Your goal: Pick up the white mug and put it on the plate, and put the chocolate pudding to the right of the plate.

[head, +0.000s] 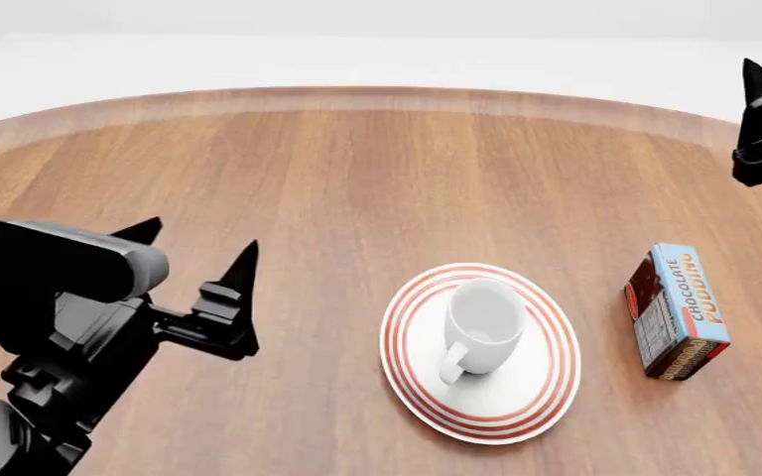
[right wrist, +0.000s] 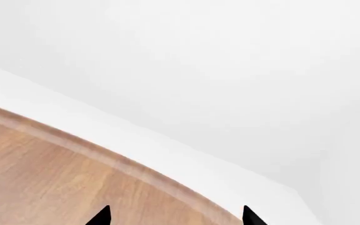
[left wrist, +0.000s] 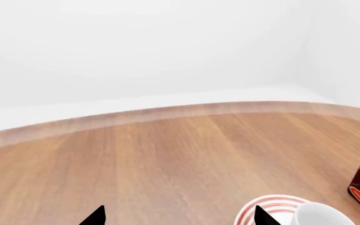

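Head view: mug sits on plate, pudding right of plate; both pincers wide, empty. Risk: left pincer bumps plate w/ careless retreat.

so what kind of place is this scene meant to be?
Likely a bare simulated tabletop, not a furnished room: a wooden table with a curved edge, blank white surroundings, and only a plate, white mug and chocolate pudding.
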Motion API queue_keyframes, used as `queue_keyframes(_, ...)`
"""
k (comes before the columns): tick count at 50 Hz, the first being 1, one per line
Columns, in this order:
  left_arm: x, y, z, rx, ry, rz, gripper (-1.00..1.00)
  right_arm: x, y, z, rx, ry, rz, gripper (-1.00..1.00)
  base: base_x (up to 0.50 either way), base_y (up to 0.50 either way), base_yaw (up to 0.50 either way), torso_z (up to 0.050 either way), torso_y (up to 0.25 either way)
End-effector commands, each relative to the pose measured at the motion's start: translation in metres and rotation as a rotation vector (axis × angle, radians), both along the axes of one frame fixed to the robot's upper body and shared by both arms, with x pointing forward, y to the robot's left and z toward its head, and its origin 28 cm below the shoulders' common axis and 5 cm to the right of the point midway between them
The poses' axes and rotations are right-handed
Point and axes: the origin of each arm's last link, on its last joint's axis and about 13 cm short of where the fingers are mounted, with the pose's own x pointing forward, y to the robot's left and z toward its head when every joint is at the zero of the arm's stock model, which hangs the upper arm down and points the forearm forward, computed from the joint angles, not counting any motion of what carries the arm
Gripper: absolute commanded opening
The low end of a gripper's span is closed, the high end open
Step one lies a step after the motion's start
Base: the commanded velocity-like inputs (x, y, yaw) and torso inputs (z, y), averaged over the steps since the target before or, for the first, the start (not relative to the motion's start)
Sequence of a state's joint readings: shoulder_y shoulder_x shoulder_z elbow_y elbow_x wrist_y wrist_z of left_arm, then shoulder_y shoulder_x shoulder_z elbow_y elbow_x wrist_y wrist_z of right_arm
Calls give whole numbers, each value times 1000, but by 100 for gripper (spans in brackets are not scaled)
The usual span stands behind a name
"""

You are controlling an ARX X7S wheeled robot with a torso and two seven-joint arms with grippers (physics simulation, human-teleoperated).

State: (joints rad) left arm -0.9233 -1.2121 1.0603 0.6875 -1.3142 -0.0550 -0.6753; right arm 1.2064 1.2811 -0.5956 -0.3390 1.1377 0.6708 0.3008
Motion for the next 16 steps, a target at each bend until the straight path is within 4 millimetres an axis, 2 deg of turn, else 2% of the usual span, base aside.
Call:
queue_keyframes(1,-3,0,4,-18,-50,-23,100,-38,22,-4,8,-155,76,100,0,0,0,0,0)
queue_keyframes(7,-9,3,5,-20,-61,-4,100,-52,30,-13,18,-208,97,100,0,0,0,0,0)
queue_keyframes(16,-17,10,3,-29,-77,33,100,-58,46,-26,57,-277,129,100,0,0,0,0,0)
